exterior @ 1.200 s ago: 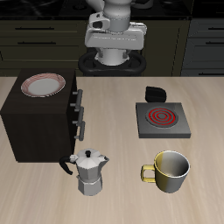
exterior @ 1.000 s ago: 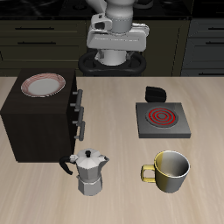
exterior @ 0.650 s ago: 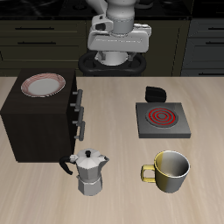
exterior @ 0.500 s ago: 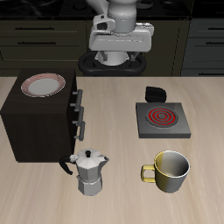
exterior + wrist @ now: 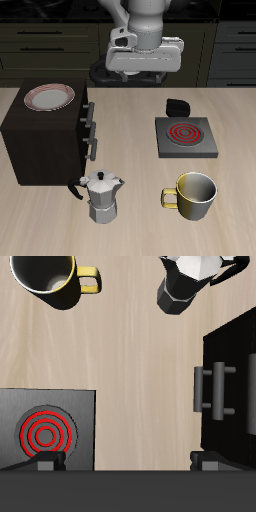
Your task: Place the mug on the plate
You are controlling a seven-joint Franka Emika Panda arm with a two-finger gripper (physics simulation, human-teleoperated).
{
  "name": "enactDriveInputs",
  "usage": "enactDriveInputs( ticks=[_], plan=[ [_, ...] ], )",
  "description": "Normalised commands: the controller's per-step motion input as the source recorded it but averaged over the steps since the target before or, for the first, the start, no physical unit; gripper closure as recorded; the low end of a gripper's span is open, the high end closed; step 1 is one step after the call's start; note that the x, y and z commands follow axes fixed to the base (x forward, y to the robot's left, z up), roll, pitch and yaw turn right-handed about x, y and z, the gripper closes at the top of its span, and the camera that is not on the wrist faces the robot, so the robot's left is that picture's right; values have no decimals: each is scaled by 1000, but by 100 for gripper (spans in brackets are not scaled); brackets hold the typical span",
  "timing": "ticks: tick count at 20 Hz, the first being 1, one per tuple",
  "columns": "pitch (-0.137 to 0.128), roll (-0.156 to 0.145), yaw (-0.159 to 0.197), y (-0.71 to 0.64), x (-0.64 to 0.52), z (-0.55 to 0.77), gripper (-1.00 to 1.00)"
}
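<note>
The olive-yellow mug stands upright near the table's front edge, handle pointing toward the moka pot; it also shows in the wrist view. The plate, white with a reddish-pink rim, lies on top of the dark cabinet. My gripper hangs high at the back of the table, far from both mug and plate. In the wrist view the gripper is open and empty, its fingertips wide apart. The plate is out of the wrist view.
A silver moka pot stands beside the mug in front of the cabinet, and shows in the wrist view. A square grey burner with a red spiral sits behind the mug. A small black object lies behind the burner.
The arm's hand has shifted forward and slightly toward the burner's side, and sits a little lower. The mug, plate and moka pot have not moved.
</note>
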Motion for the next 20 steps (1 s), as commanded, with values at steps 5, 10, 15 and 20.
enactDriveInputs(
  ticks=[5, 10, 15, 20],
  plan=[
    [-56, 24, 3, 174, 566, 172, -100],
    [5, 113, -62, 276, 443, 103, -100],
    [-19, -48, -80, 105, 304, 134, -100],
    [3, -11, -36, 192, 272, 75, -100]
  ],
)
